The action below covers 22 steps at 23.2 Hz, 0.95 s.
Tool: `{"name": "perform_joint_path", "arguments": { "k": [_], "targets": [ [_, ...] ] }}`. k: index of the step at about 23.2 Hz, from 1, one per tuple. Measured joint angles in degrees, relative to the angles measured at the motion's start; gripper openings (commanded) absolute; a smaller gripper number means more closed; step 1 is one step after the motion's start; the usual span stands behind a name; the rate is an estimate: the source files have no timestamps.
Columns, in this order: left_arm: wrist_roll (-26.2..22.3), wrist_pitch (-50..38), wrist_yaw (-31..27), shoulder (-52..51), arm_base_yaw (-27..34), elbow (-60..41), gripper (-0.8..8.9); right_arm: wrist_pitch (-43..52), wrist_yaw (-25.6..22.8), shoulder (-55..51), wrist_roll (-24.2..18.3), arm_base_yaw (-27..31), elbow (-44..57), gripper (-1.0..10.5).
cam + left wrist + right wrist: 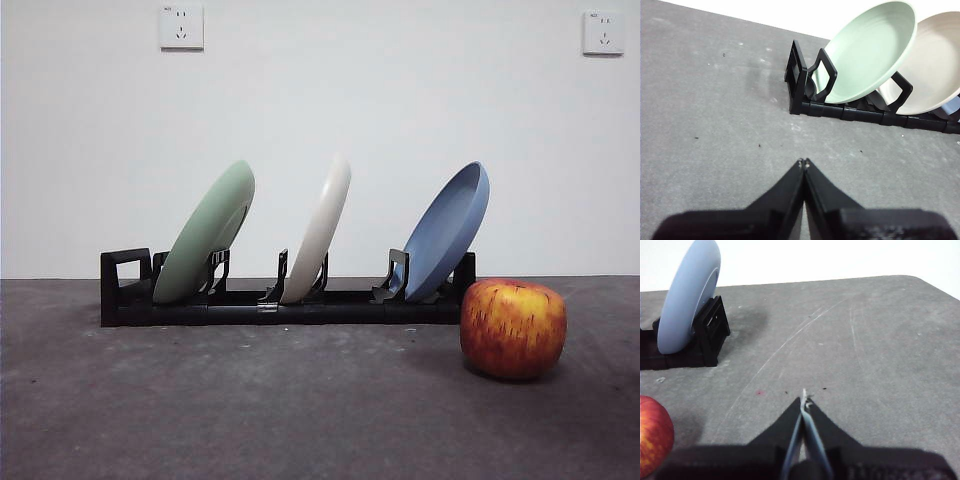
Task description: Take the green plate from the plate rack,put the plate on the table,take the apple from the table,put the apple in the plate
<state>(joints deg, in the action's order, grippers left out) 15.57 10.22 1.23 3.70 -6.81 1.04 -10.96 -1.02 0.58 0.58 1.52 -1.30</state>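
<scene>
Green plate (207,232) leaning in plate rack (250,308) | apple (513,327) on table (250,400) | left end effector (804,163) pressed together | right end effector (804,401) pressed together

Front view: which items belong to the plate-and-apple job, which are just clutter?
Job:
green plate, standing in the plate rack
apple, on the table by the rack's blue-plate end
left gripper and right gripper, both shut, holding nothing

Just there:
cream-white plate
blue plate
wall sockets

Even, soft light fills the scene; the apple (513,327) and rack (285,303) cast faint shadows on the worktop (250,410). The white wall is bright, nearly washed out in wrist views, where near jaws blur.
</scene>
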Motion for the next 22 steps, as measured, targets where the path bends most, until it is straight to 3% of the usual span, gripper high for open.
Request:
{"name": "perform_joint_path", "arguments": {
  "k": [4, 8, 14, 18, 22],
  "targets": [
    [0.0, 0.0, 0.0, 0.0, 0.0, 0.0, -0.03, 0.0, 0.0, 0.0, 0.2, 0.0, 0.0, 0.0],
    [0.0, -0.2, 0.0, 0.0, 0.0, 0.0, -0.03, 0.0, 0.1, 0.0, 3.4, 0.0, 0.0, 0.0],
    [0.3, -2.2, 0.3, 0.0, 0.0, 0.0, -0.03, 0.1, 0.9, 0.0, 16.4, 0.0, 0.0, 0.0],
    [4.4, -1.9, 3.0, 0.2, 0.0, 1.9, -0.06, -0.4, 6.4, 0.0, 26.4, 0.0, -1.3, -0.1],
    [7.2, -1.9, 5.2, 1.1, 0.0, 9.0, -0.06, -1.0, 10.3, 1.5, 30.4, 0.0, -7.7, -0.1]
  ]
}}
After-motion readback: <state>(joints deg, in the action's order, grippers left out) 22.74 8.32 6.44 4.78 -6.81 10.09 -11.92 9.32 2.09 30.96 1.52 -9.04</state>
